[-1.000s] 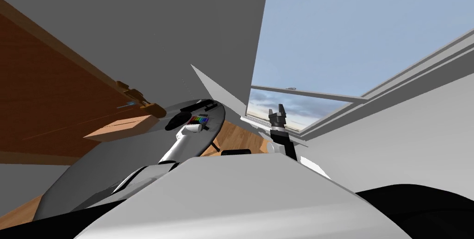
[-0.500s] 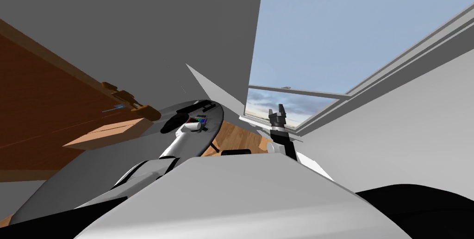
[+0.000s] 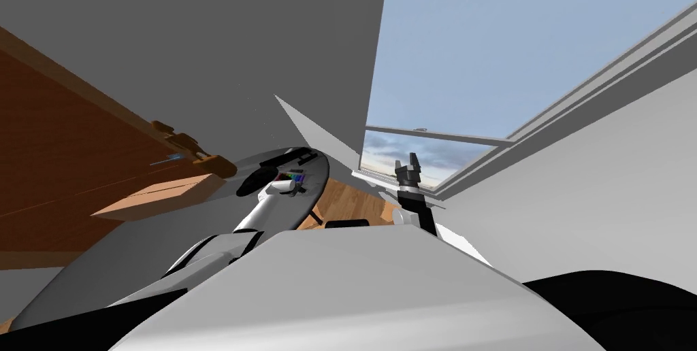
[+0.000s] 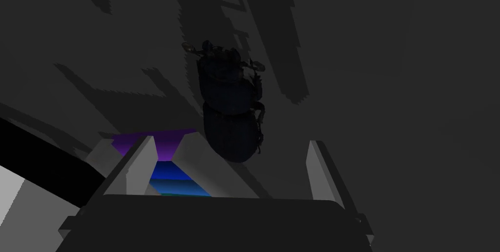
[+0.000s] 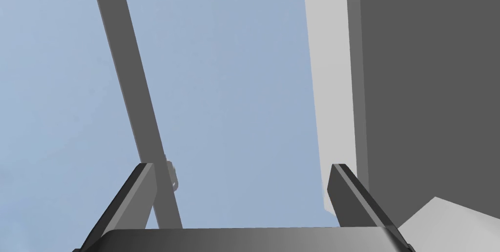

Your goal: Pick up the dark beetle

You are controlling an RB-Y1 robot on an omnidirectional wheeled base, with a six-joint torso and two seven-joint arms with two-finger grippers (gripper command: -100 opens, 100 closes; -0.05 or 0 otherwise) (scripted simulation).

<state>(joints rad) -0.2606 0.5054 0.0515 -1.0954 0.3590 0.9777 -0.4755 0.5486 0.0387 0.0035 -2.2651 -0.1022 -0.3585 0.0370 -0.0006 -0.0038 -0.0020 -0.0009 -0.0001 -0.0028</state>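
Left gripper (image 4: 230,141) spread wide, low over the grey table (image 4: 415,93). The dark beetle (image 4: 228,102) lies flat on it just ahead, its near end roughly centred between the fingers. I'd push further along the body, then close across the wing cases, not the legs, staying clear of the rainbow-striped thing (image 4: 168,173). Right gripper (image 5: 240,166) wide too, idle at the right. No legible writing.

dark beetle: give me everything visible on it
The dark beetle is near-black, with an oval, segmented body and thin legs at its sides. It lies flat on the grey table, one end reaching between the open fingers of the left gripper, untouched by them. A colour-striped item sits beside it.
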